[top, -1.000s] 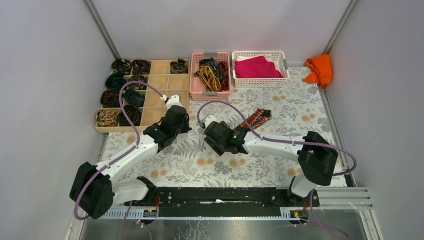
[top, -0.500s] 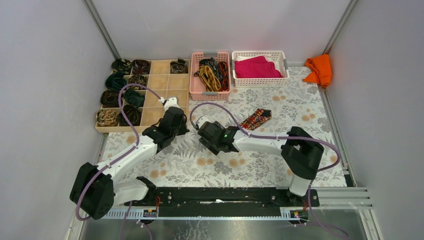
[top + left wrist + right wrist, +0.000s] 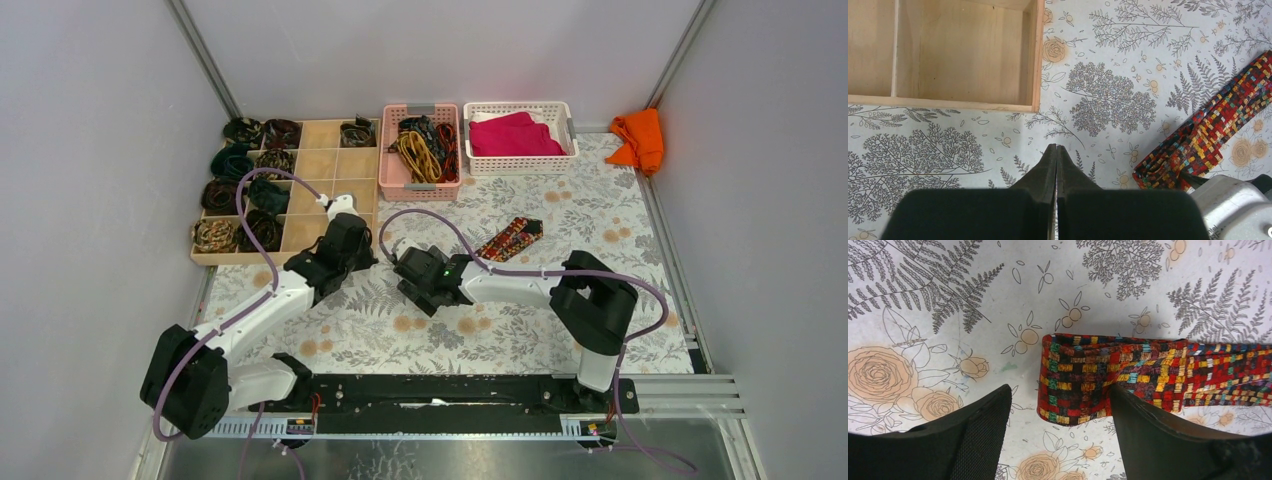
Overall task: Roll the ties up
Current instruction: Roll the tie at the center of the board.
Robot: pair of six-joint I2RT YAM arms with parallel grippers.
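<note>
Right gripper (image 3: 1058, 392): jaws spread wide, pinching nothing, low over the table (image 3: 923, 295).

Tie (image 3: 1158, 372): red, orange and dark check. Its doubled-over end lies flat between the two fingers, and the rest runs off past the right-hand finger.

Left gripper (image 3: 1056, 150): fingers pressed together, empty. The tie lies ahead and to its right, apart from it. A corner of the tray (image 3: 963, 55) lies ahead and to its left.

Handling, judged: light, limp fabric, probably smooth, so it should sag, slide and unroll if slackly held.

Hold, judged: across the width at the folded end, catching both layers, so the fold becomes the core of the roll.
</note>
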